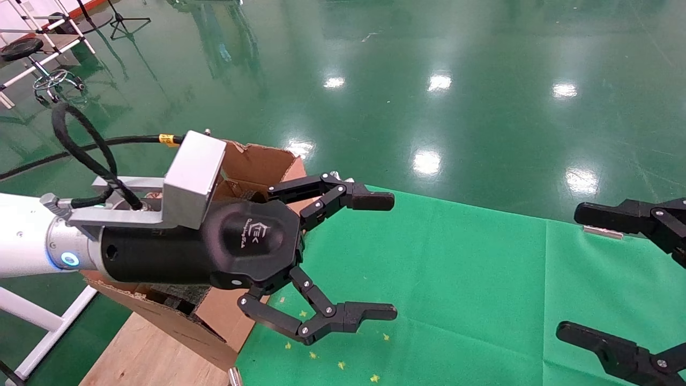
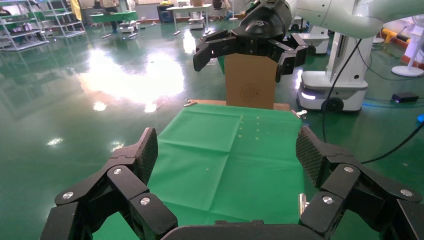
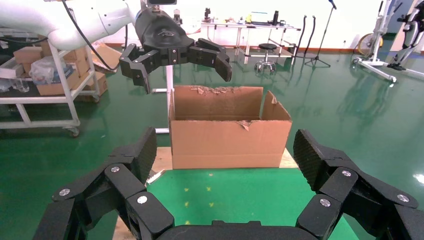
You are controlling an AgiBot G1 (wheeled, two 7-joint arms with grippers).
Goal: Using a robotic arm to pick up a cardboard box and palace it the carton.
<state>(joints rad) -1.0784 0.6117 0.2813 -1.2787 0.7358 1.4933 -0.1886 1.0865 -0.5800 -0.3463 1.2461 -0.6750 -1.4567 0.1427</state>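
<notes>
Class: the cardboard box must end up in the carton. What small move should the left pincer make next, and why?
Probably move the left pincer across the green cloth towards the cardboard box. The pincer is open and empty by the carton, while the box stands upright at the cloth's far end, ungrasped, behind the open right pincer.

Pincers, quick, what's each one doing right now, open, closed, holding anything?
Left pincer: open, empty, above the carton's edge.
Right pincer: open, empty, over the green cloth.
</notes>
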